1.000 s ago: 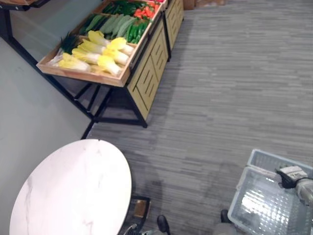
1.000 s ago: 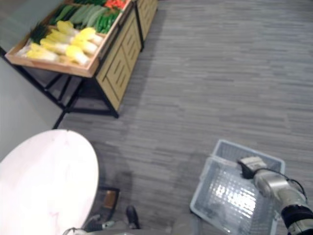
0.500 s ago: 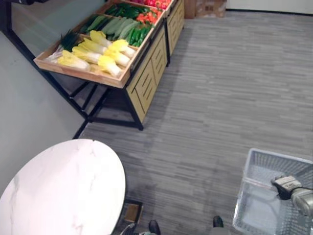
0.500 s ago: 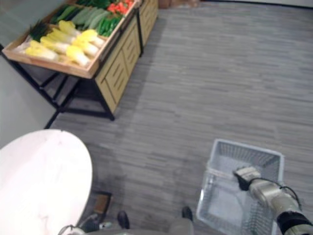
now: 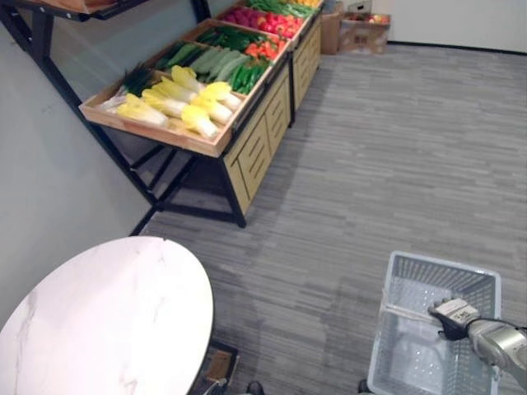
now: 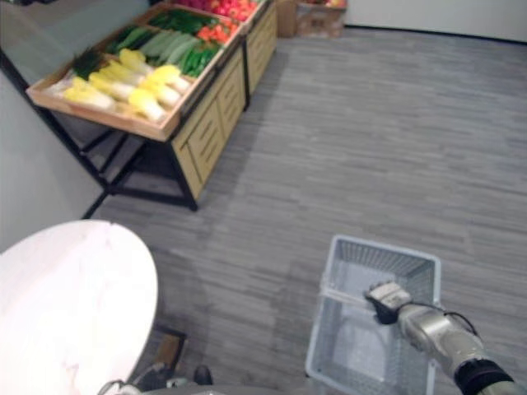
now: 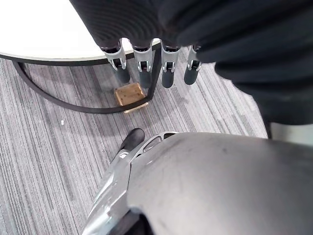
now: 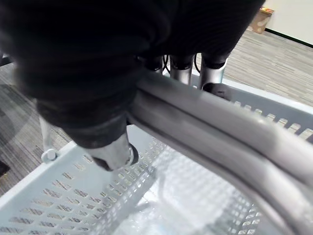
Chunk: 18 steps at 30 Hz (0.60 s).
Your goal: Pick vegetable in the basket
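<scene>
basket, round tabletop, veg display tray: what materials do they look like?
basket: pale grey moulded plastic by the look, walls and floor perforated in a regular grid, slight sheen.
tabletop: white with faint grey veins, smooth; marble or a marble-look laminate, cannot tell which.
display tray: light unpainted wood, visible board edges, on a black frame, probably metal.

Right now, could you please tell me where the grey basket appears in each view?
Left eye view: grey basket, lower right corner.
Right eye view: bottom edge, right of centre.
Right wrist view: close up, beneath the right hand.
Left wrist view: faces the white round table instead.
Shared landmark: that hand curled round the basket handle.
</scene>
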{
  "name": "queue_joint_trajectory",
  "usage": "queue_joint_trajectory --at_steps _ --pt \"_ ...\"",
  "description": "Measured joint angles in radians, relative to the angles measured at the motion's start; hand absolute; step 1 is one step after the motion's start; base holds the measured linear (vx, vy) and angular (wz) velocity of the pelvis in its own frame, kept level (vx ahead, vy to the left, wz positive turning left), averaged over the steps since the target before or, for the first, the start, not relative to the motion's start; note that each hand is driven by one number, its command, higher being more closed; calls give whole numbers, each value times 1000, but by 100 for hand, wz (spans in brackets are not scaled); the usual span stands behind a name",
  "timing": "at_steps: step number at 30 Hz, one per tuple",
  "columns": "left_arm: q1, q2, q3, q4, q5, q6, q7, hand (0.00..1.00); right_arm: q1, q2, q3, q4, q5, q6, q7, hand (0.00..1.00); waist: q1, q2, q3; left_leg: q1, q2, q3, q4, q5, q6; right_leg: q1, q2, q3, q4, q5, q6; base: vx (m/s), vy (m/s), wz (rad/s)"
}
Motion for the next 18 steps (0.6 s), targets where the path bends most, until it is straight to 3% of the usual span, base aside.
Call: queue_joint_trajectory --at_steps 18 --pt "4 -2 4 0 39 0 1 0 -20 -52 -30 -45 18 8 -42 100 -2 3 -17 -4 -1 -13 -3 0 0 10 0 -11 -16 9 -2 0 -1 0"
